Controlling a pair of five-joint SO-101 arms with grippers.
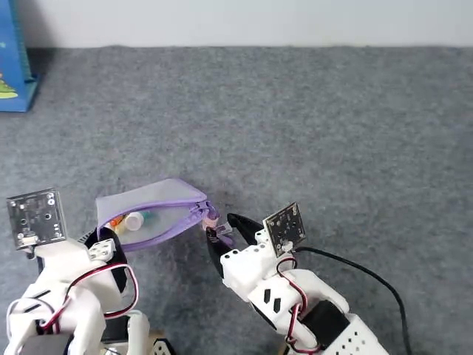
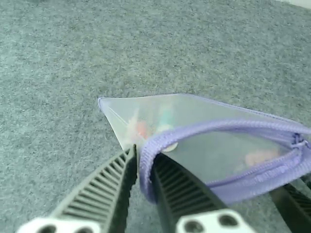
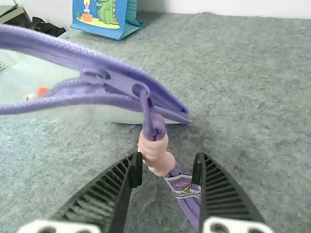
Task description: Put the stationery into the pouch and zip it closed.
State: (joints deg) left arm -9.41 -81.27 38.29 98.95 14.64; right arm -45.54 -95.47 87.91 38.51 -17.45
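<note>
A translucent pouch (image 1: 151,207) with a purple zipper is held up above the grey carpet, its mouth partly open. Small stationery items (image 1: 133,220) show through it, orange and white (image 2: 141,128). My left gripper (image 2: 143,162) is shut on the pouch's purple zipper edge (image 2: 160,141) at the end away from the slider; in the high view it sits at the pouch's left end (image 1: 106,238). My right gripper (image 1: 219,229) is at the pouch's right end. It stands open around the pink zipper pull (image 3: 154,153), which hangs from the slider (image 3: 114,80) and rests against one finger (image 3: 127,177).
A blue gift bag with a dinosaur picture (image 1: 13,66) stands at the far left by the white wall; it also appears behind the pouch (image 3: 104,14). A black cable (image 1: 369,277) trails from the right arm. Grey carpet stretches open beyond the pouch.
</note>
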